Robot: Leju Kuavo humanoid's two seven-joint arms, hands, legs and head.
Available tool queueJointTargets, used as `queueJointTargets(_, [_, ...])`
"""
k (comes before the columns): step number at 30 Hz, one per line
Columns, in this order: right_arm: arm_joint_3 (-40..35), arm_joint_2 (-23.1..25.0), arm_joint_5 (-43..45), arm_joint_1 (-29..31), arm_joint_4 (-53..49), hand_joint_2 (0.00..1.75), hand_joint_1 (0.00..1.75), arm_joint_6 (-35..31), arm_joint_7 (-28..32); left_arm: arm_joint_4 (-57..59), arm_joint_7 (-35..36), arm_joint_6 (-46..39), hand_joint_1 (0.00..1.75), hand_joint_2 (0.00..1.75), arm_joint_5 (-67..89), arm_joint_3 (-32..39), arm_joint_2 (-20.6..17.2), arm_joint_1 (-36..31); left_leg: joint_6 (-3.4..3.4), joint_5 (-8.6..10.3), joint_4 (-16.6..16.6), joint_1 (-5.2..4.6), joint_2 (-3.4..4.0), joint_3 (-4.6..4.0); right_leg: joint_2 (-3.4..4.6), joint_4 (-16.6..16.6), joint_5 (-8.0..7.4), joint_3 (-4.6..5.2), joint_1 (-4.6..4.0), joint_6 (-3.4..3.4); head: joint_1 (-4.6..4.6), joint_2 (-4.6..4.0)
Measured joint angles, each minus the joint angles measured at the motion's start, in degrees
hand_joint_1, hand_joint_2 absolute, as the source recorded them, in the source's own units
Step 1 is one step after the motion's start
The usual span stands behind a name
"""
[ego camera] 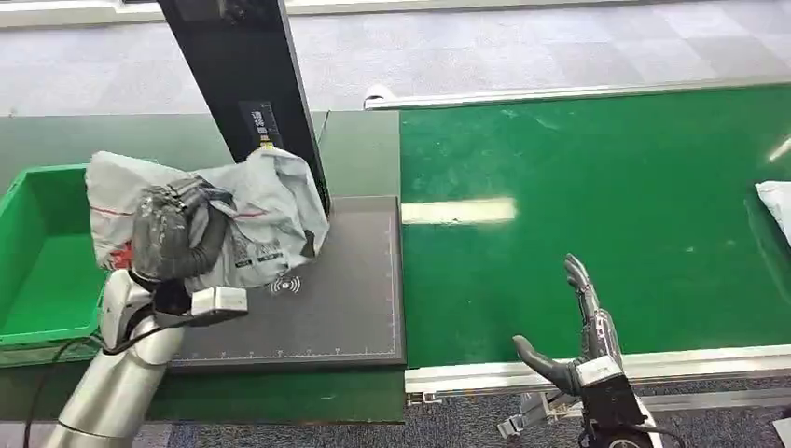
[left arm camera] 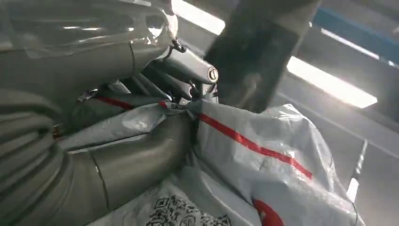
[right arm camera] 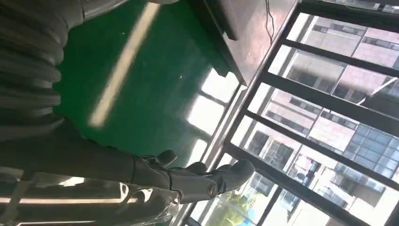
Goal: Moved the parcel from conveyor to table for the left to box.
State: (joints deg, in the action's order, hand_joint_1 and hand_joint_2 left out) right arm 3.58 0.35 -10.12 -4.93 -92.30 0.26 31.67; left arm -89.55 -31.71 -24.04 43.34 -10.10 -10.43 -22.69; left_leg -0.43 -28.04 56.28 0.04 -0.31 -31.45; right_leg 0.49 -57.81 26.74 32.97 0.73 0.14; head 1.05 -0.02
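Note:
A grey plastic parcel (ego camera: pixel 266 215) with a red stripe and printed codes is lifted over the left part of the dark scale mat (ego camera: pixel 345 308). My left hand (ego camera: pixel 173 233) grips it from the near side, fingers wrapped into the bag. In the left wrist view the crumpled parcel (left arm camera: pixel 263 160) lies against my fingers (left arm camera: pixel 188 75). My right hand (ego camera: pixel 578 327) is open, fingers spread, over the near edge of the green conveyor (ego camera: pixel 606 205), holding nothing. In the right wrist view its fingers (right arm camera: pixel 197 179) point toward the windows beyond the green belt (right arm camera: pixel 141 84).
A green crate (ego camera: pixel 42 252) stands just left of the parcel. A black scanner post (ego camera: pixel 247 84) rises behind the mat, close to the parcel. Another white parcel (ego camera: pixel 776 201) lies at the conveyor's far right edge.

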Motion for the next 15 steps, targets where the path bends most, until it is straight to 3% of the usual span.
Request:
queueJointTargets(4, [0.26,0.2,0.02,-0.17,0.0,1.75,0.0,0.0,0.07,0.14,3.22,-1.2,1.75,1.75,3.37,1.4,-0.39,-1.69,0.01,0.0,0.01,-0.01,-0.01,-0.04,-0.01,0.0,0.0,0.04,0.01,0.0,-0.04,0.0])
queueJointTargets(7, [0.61,0.46,0.09,-0.39,0.0,1.75,0.0,-0.07,0.04,4.94,8.79,-0.96,1.75,1.75,6.83,3.73,-2.04,-7.29,0.0,0.01,0.01,0.0,-0.02,-0.05,-0.01,0.0,0.0,0.04,0.0,0.0,0.0,0.0])
queueJointTargets(15, [1.05,1.31,-0.07,-0.55,-0.94,1.75,0.0,-0.07,-0.83,38.83,19.86,-7.21,1.75,1.75,27.02,9.92,-9.9,-25.83,-0.09,0.07,0.0,0.14,0.27,0.02,0.27,-0.07,-0.04,0.07,-0.16,-0.06,-0.04,0.0])
